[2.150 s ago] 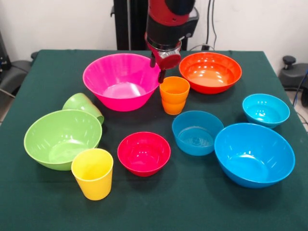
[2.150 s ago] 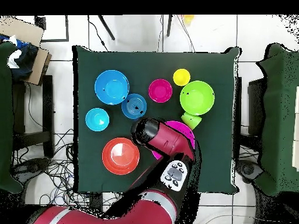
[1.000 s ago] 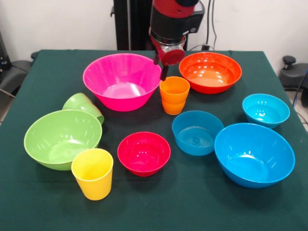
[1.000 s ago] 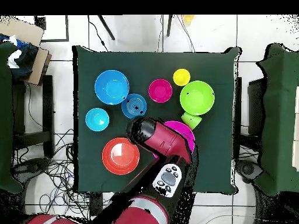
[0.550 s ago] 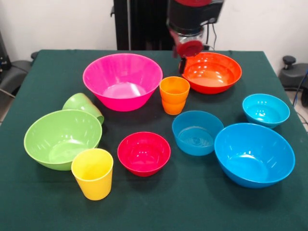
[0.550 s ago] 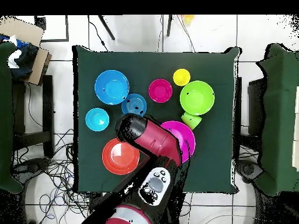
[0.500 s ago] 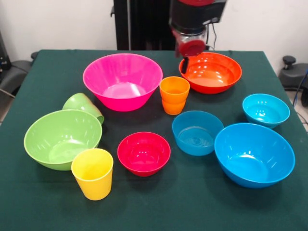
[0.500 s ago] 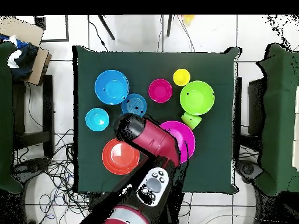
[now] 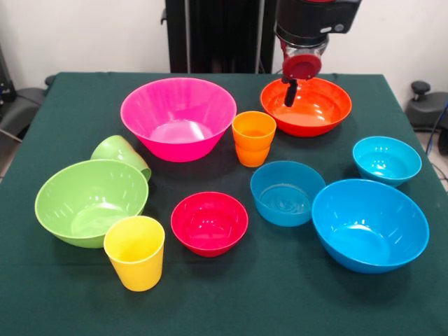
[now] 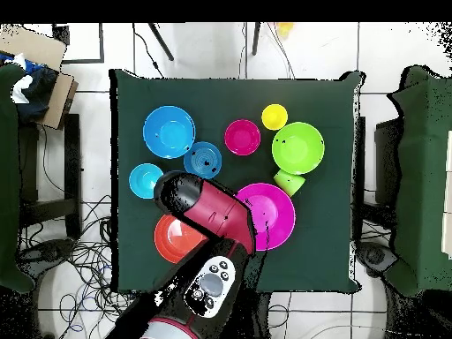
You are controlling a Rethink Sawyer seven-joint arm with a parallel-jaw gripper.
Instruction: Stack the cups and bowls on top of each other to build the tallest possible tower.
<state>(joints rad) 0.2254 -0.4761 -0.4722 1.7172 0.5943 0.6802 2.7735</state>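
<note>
1. The gripper (image 9: 290,91) hangs empty over the orange bowl (image 9: 311,108); how far its fingers are spread I cannot tell.
2. Nothing is stacked yet. Probably a bowl pick comes next: descend onto the rim.
3. The orange cup (image 9: 253,138) stands upright just beside the bowl, mouth up; the green cup (image 9: 120,155) lies tipped.

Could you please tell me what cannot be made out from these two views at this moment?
- Gripper, front view: only a dark tip shows over the orange bowl; open or shut is unclear.
- Overhead view: the arm hides the orange cup and part of the orange bowl.
- Green cup, front view: lying tipped, its mouth behind the light green bowl.
</note>
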